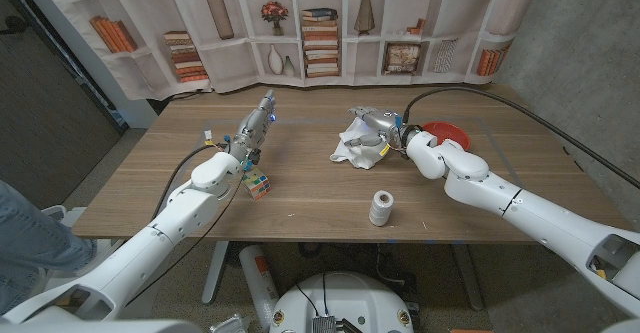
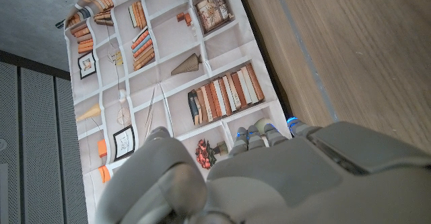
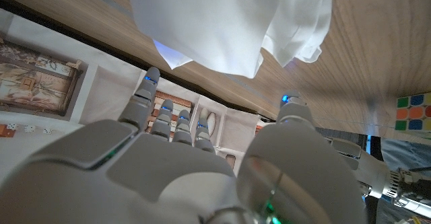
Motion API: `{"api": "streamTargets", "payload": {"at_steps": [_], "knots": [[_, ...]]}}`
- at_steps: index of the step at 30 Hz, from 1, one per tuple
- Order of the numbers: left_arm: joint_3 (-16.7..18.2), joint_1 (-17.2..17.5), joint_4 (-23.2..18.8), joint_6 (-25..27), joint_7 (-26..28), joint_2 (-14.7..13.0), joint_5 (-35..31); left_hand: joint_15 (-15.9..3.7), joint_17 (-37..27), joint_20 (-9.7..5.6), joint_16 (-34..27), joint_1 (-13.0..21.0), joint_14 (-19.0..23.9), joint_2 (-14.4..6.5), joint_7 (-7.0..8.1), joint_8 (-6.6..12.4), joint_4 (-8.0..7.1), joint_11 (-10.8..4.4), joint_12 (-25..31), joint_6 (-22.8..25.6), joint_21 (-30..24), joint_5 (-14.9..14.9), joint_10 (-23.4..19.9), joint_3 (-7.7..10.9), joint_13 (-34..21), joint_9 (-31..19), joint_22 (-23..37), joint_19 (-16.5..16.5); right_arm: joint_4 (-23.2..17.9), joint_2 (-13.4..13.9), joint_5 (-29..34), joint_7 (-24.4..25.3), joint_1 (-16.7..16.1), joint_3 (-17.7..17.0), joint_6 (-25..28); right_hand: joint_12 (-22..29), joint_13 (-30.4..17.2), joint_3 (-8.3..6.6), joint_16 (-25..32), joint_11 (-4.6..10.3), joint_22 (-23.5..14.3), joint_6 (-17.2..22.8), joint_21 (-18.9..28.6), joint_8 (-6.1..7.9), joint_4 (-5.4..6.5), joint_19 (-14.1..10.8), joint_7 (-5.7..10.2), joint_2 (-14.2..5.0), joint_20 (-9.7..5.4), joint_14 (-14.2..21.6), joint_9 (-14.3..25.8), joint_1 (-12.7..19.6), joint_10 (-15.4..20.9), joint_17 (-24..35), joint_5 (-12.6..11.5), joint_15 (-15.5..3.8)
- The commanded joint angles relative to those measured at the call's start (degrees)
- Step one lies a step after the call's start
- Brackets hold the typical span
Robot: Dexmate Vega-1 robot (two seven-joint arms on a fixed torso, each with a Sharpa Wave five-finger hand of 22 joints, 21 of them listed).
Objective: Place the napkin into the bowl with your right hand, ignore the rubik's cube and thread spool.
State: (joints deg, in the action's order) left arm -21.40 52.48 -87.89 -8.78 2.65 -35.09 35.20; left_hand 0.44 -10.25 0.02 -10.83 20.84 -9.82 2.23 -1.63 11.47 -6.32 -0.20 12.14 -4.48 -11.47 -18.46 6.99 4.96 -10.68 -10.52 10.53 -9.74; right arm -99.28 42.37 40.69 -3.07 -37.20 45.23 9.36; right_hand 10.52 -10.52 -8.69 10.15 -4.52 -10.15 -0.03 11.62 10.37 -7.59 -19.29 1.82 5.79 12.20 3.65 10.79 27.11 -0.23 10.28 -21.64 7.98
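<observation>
A crumpled white napkin (image 1: 355,141) lies on the wooden table, a little right of the middle. My right hand (image 1: 384,133) is at the napkin's right side with fingers spread and nothing held. From the right wrist, the napkin (image 3: 229,22) sits just beyond the fingertips (image 3: 149,79). A red bowl (image 1: 450,131) stands right behind that hand, partly hidden by the right arm. My left hand (image 1: 254,126) is raised over the table's left half, fingers stretched out and empty.
A rubik's cube (image 1: 258,184) lies beside my left forearm, and it also shows at the edge of the right wrist view (image 3: 414,109). A pale thread spool (image 1: 381,208) stands upright near the front edge. A bookshelf-print backdrop (image 1: 320,23) hangs behind the table.
</observation>
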Motion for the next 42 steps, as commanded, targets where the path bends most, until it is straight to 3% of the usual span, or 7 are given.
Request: {"api": "streamTargets", "payload": {"at_steps": [1, 31, 42], "knots": [[-0.39, -0.58, 0.68, 0.44, -0.29, 0.22, -0.01, 0.15, -0.14, 0.51, -0.05, 0.30, -1.11, -0.53, -0.23, 0.32, -0.26, -0.03, -0.16, 0.30, -0.22, -0.42, -0.33, -0.35, -0.13, -0.27, 0.13, -7.57, -0.11, 0.02, 2.68, -2.90, 1.05, 1.24, 1.98, -0.13, -0.19, 0.21, -0.12, -0.18, 0.02, -0.34, -0.17, 0.06, -0.12, -0.56, 0.32, 0.02, 0.07, -0.44, 0.25, 0.72, -0.40, 0.12, -0.48, 0.14], [-0.16, 0.01, -0.03, 0.70, 0.09, -0.33, -0.05, 0.30, -0.15, 0.01, 0.05, 0.44, -1.22, -0.80, -0.36, 0.30, -0.20, 0.44, -0.28, 0.72, -0.14, -0.39, -0.18, -0.69, -0.13, -0.29, 0.17, -8.07, 1.15, -0.98, 5.56, -8.64, 2.26, 3.70, 5.71, 0.33, -0.18, 0.32, 0.37, -1.41, -0.04, -0.55, 0.17, 0.48, -0.10, -2.29, 0.85, -0.11, 0.01, -0.30, 0.26, 1.35, -1.46, 0.11, -1.09, 0.18], [-0.23, 0.46, -0.77, 1.25, 0.40, -0.71, -0.20, 0.28, -0.15, 0.33, 0.03, 0.48, -1.16, -0.88, -0.32, 0.31, -0.19, 0.42, -0.27, 0.88, -0.17, -0.38, -0.24, -0.80, -0.14, -0.29, 0.18, -8.06, 2.15, -1.26, 5.63, -8.46, 2.19, 4.20, 6.10, 0.96, -0.17, -0.01, 0.89, -1.25, -0.06, 0.16, 0.66, 0.91, -0.28, -4.41, 1.29, -0.69, -0.16, 1.28, 0.26, 2.44, -0.57, 0.08, -1.41, -0.60]]}}
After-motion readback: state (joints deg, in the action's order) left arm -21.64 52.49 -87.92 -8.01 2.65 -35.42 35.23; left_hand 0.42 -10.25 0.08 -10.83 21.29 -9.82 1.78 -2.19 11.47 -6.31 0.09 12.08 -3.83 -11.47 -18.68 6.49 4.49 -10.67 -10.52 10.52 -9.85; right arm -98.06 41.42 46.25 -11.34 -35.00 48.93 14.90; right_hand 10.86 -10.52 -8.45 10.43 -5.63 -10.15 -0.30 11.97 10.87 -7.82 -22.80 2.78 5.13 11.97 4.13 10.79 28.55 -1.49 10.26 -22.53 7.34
